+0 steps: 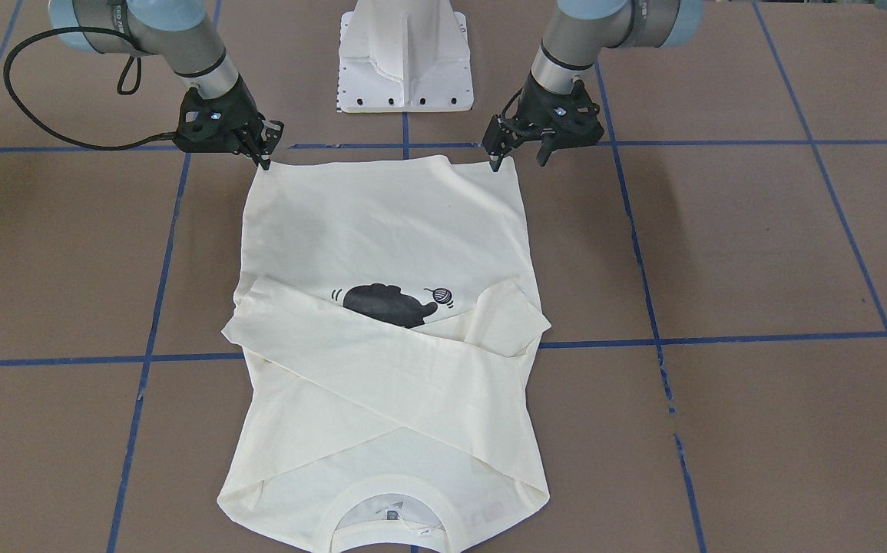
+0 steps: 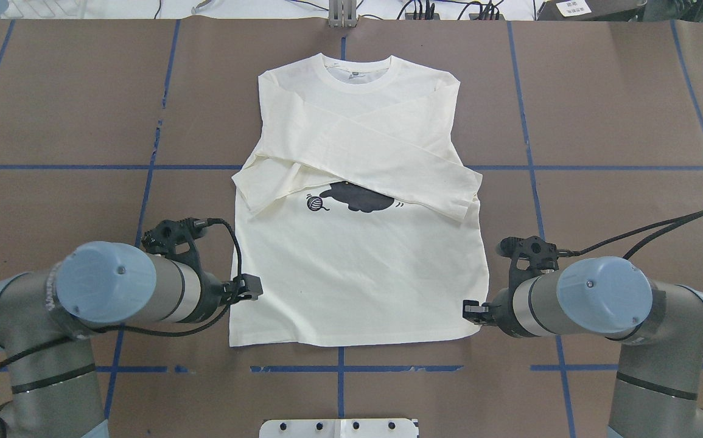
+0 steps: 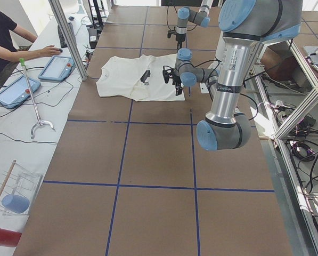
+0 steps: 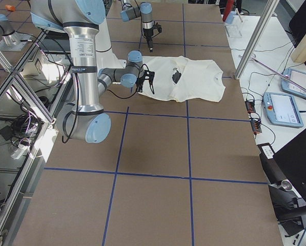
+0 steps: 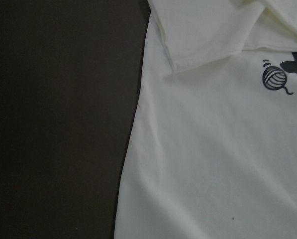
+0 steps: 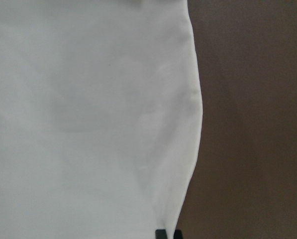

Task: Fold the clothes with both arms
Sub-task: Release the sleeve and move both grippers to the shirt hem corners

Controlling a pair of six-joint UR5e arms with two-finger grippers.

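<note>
Just beyond T-shirt [image 1: 382, 223] — pedestal base [image 1: 405, 61].

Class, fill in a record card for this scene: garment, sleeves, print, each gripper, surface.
Garment: cream T-shirt, flat, collar far from robot
Sleeves: crossed over the chest
Print: black cat, partly under sleeves
Left gripper: open, above a hem corner
Right gripper: shut on the other hem corner
Surface: brown table, blue tape grid

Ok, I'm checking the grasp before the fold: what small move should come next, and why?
Probably lower and close the left gripper on its hem corner of the T-shirt: its jaws stand apart above that corner, while the right gripper shows fingers close together at the other corner.
</note>
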